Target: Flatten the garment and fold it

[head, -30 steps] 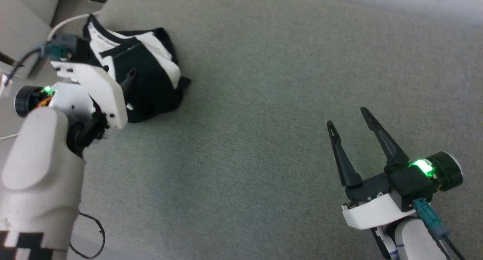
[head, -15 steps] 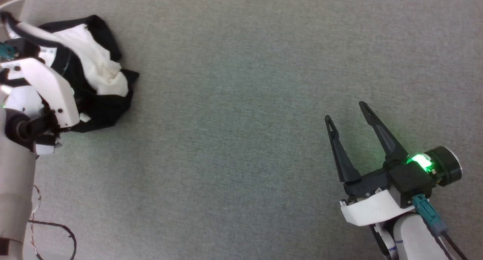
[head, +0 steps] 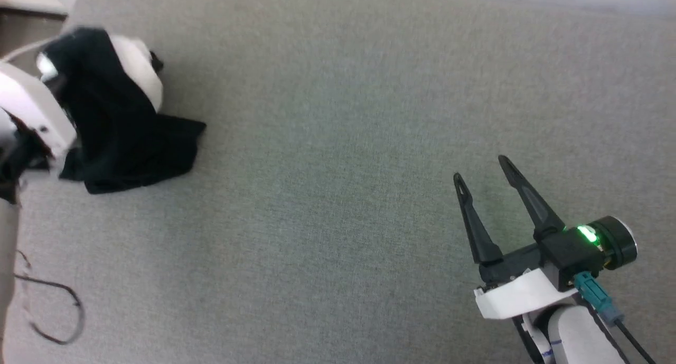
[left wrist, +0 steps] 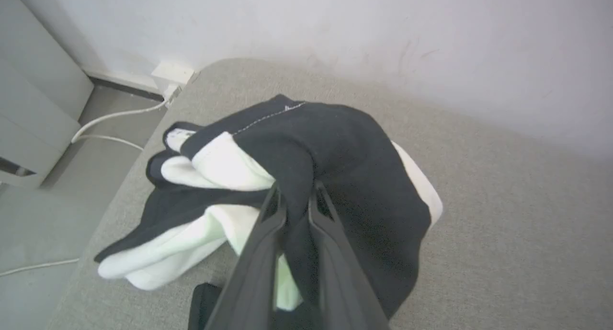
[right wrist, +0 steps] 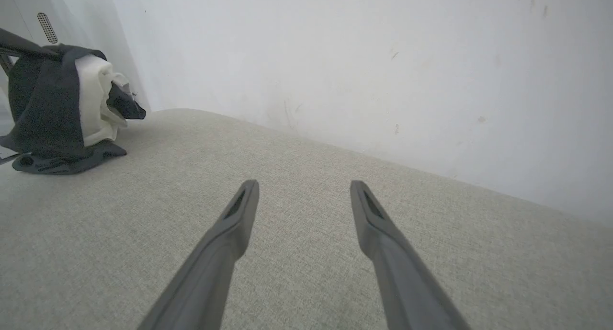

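Okay, the garment (left wrist: 345,167) is a bunched black-and-white shirt at the far left corner of the grey fabric surface (head: 343,142), close to the wall (right wrist: 335,57). It is pulled up into a heap, and its lower black part seems to rest on the surface, though the head view is blurred there. The left gripper (left wrist: 293,193) has its fingers pinched nearly together on a black fold of the cloth. The right gripper (head: 480,168) is near the right front edge, well apart from the shirt, jaws spread wide and holding nothing. A white cable (left wrist: 110,117) lies on the floor beyond the corner.
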{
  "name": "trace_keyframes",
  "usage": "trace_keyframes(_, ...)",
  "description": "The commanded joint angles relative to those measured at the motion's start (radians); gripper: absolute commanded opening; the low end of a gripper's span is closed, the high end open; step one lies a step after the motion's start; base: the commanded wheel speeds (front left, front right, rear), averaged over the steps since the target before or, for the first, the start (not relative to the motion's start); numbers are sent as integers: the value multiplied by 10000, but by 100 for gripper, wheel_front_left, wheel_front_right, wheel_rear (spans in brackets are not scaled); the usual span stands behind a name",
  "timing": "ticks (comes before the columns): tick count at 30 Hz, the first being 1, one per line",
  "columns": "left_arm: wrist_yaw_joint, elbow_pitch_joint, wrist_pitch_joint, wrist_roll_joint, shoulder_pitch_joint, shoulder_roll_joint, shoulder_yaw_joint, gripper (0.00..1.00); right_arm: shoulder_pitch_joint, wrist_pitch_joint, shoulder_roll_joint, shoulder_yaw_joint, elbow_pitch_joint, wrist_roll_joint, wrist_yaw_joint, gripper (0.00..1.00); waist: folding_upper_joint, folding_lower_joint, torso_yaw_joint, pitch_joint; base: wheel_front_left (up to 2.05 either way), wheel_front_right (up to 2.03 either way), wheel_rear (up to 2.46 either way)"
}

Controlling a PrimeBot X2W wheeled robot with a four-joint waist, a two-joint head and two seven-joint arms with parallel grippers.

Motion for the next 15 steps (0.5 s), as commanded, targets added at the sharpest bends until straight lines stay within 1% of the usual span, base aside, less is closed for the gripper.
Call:
trace_keyframes(1,-66,-378,-671,22,-281,96,44,0,127,-47,5,-64,74,149,-19,100,0,0,-181,-1071,0,0,0)
trace_keyframes(6,-67,-1838,-2496,526,-539,275,-276,0,321,-47,6,-192,198,371,-19,100,0,0,-520,-1823,0,0,0)
trace_keyframes(7,-67,-2134,-2818,621,-615,226,-316,0,341,-47,6,-211,210,408,-19,100,0,0,-602,-1940,0,0,0)
trace_keyframes(11,-11,-3254,-3631,1064,-925,-248,-616,0,390,-47,6,-287,213,539,-19,100,0,0,-1013,-2302,0,0,0)
trace_keyframes(15,179,-4184,-3883,1384,-1106,-1007,-1170,0,423,-47,6,-403,187,696,-19,100,0,0,-1554,-2508,0,0,0)
